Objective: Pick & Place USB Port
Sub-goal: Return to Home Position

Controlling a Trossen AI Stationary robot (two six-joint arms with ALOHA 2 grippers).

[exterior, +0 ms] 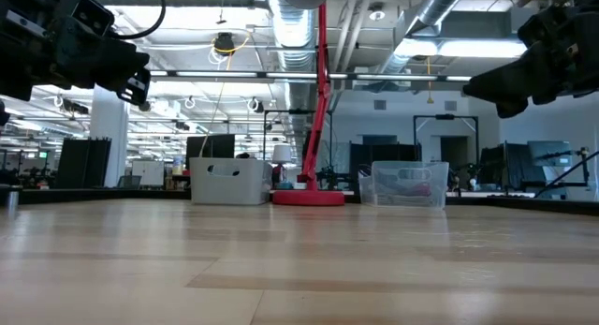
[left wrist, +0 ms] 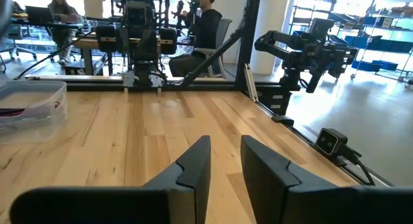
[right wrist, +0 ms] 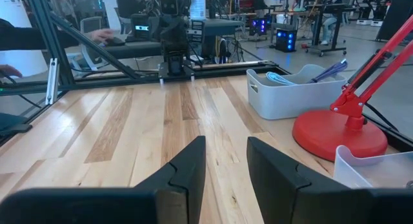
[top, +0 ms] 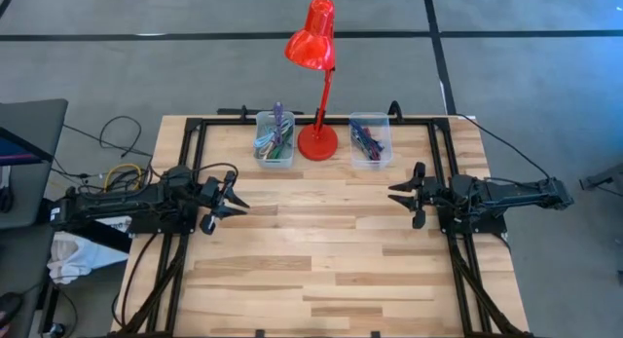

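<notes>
The left claw (top: 238,196) hovered over the left side of the tabletop (top: 321,250), released, its fingers apart with nothing between them. At the far edge, the gray bin (top: 258,133) held a tangle of charger cables (top: 276,138), with purple, light blue and green strands showing. Just to its right stood the red desk lamp (top: 317,141), its round base between the two containers. The transparent bin (top: 386,133) beyond it held darker cables (top: 367,143), black with purple and red. The right claw (top: 399,194) hung over the right side, likewise released and holding nothing, well apart from both bins.
</notes>
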